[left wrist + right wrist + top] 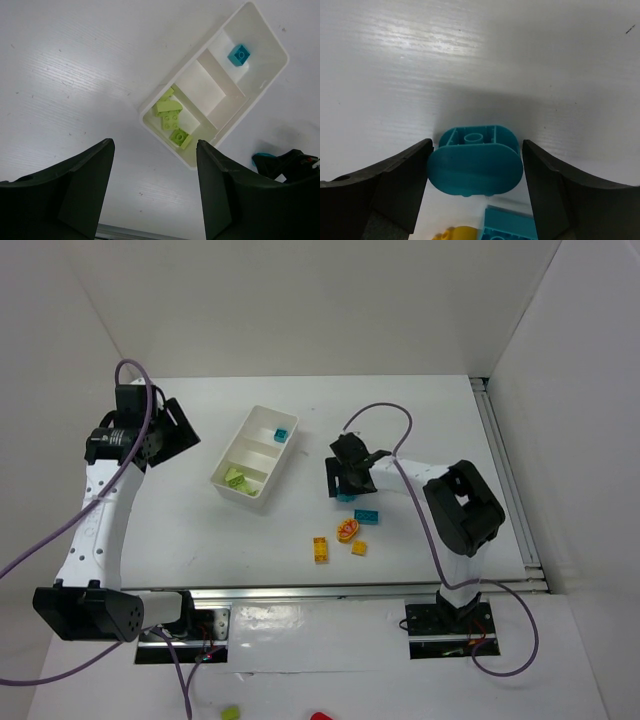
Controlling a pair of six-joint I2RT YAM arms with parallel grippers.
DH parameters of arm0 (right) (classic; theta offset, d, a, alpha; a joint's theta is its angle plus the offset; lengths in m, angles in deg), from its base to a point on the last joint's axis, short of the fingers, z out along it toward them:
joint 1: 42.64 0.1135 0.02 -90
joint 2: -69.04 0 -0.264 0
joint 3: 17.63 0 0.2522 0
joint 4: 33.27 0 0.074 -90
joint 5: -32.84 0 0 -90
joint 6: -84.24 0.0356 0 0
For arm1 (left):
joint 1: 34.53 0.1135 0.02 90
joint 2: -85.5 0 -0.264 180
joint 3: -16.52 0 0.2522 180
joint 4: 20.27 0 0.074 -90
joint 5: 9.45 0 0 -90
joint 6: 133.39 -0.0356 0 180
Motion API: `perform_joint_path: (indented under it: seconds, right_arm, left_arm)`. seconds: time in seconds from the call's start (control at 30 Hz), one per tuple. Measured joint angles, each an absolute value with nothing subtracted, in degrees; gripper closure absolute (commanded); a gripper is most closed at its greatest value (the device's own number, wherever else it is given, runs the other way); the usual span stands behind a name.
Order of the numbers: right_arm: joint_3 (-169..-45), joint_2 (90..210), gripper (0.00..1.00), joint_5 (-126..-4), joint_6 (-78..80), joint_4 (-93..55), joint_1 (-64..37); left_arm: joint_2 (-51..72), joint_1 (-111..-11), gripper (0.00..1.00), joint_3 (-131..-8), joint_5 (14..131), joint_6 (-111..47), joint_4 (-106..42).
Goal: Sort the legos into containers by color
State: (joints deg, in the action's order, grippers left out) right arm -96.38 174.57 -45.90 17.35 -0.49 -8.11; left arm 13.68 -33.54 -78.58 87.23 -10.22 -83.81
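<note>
Right tool (pixel 476 150) first: its two fingers sit against the two rounded ends of a teal brick (pixel 472 175), and from the wrist view I'd say it's still closing on it. The brick is tipped so its hollow underside shows, right at the table (pixel 420 420) or barely off it, I can't tell which.

My guess on handling: it's light, hard, slick plastic, so it won't squash, but curved ends can roll or pop out of a squeeze. A hold across the flat long sides, centred, looks safer.

Just beside it on the table lie a second teal brick (pixel 366 516), an orange ring piece (pixel 348 530) and two yellow bricks (pixel 320 549) and (pixel 358 548), all loose.

Further left is the white tray (pixel 278 480). The far compartment has one teal brick (pixel 282 434), the near one has the lime bricks (pixel 236 478), and the middle one shows nothing. So the far slot is where this one belongs.

Left tool (pixel 154 145) hangs above the bare table left of the tray with its fingers spread wide and nothing between them.
</note>
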Motion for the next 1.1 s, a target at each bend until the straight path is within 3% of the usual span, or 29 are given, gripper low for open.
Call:
perform_joint_path:
  seconds: [0.1, 0.17, 0.4, 0.73, 0.9, 1.0, 1.1]
  right_arm:
    - [-97.65, 175.51, 0.39, -45.68, 16.83, -0.88, -7.81]
    - [-98.08, 175.54, 0.44, -45.26, 16.72, -0.77, -7.61]
    - [-106.24, 175.47, 0.44, -45.53, 15.89, 0.47, -6.04]
    - [-135.5, 185.15, 0.44, -48.3, 13.66, -3.13, -3.54]
    - [-150.17, 198.75, 0.33, -49.15, 12.61, -3.02, -2.54]
    - [-155.07, 205.02, 0.12, -49.09, 12.24, -2.5, -2.23]
    - [-158.3, 208.36, 0.04, -48.85, 11.75, -0.68, -2.06]
  left_arm:
    - [13.68, -33.54, 0.24, -78.58, 87.05, -10.27, -83.73]
    - [13.66, -33.54, 0.24, -78.58, 86.94, -10.35, -83.73]
    - [13.68, -33.54, 0.24, -76.98, 86.13, -10.44, -82.87]
    - [16.83, -33.54, 0.17, -65.92, 82.92, -10.64, -82.65]
    - [20.26, -33.69, 0.16, -62.91, 80.76, -10.62, -82.92]
    - [21.53, -34.26, 0.16, -62.8, 80.1, -10.6, -82.94]
    - [23.08, -35.68, 0.22, -62.6, 79.8, -10.6, -82.96]
